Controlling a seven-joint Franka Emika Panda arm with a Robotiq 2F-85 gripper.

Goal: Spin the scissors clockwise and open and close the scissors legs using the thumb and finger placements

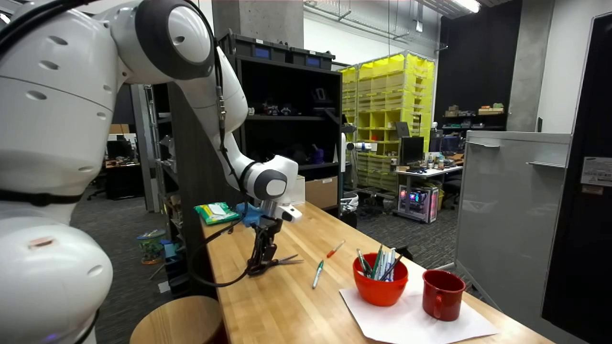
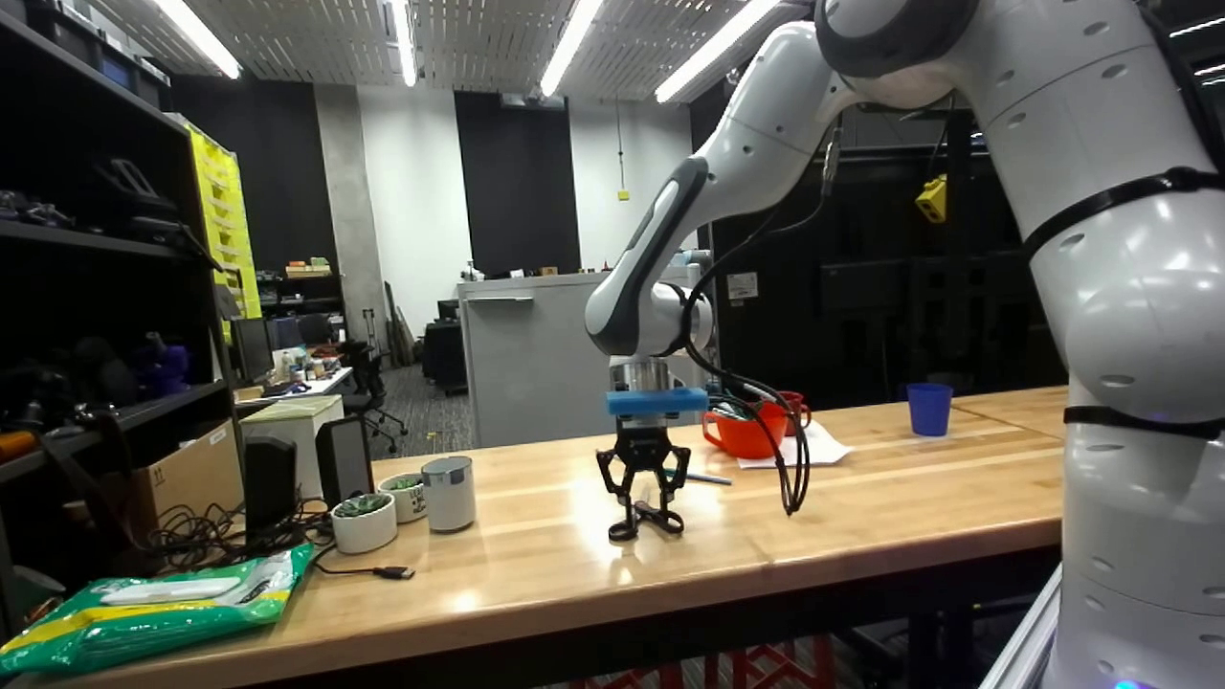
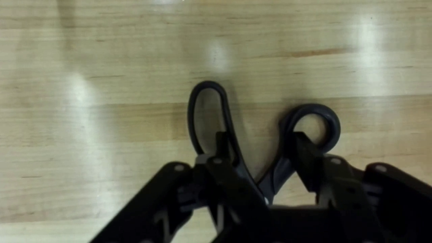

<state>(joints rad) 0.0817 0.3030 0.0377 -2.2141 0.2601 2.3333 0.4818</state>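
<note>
Scissors (image 3: 280, 172) at lower centre of wrist view: seat parted, unclenched fingers (image 3: 307, 162) squarely in both loops (image 3: 333, 130). Squeeze evenly, without dragging

The hand (image 3: 260, 143) partly hides the scissors (image 3: 280, 171).

Red mug (image 1: 443, 297) beside orange-red bowl (image 1: 381, 290) of pens (image 1: 386, 267), both on white paper (image 1: 401, 328). Blue cup (image 2: 928, 411) apart. Two potted succulents (image 2: 364, 523).

The scissor handles (image 3: 280, 171) look black to me, the gripper (image 3: 260, 136) too; the tabletop (image 1: 282, 306) honey-pale with brown streaks, that bowl (image 1: 381, 292) orange-red, the mug (image 1: 450, 297) a darker red
</note>
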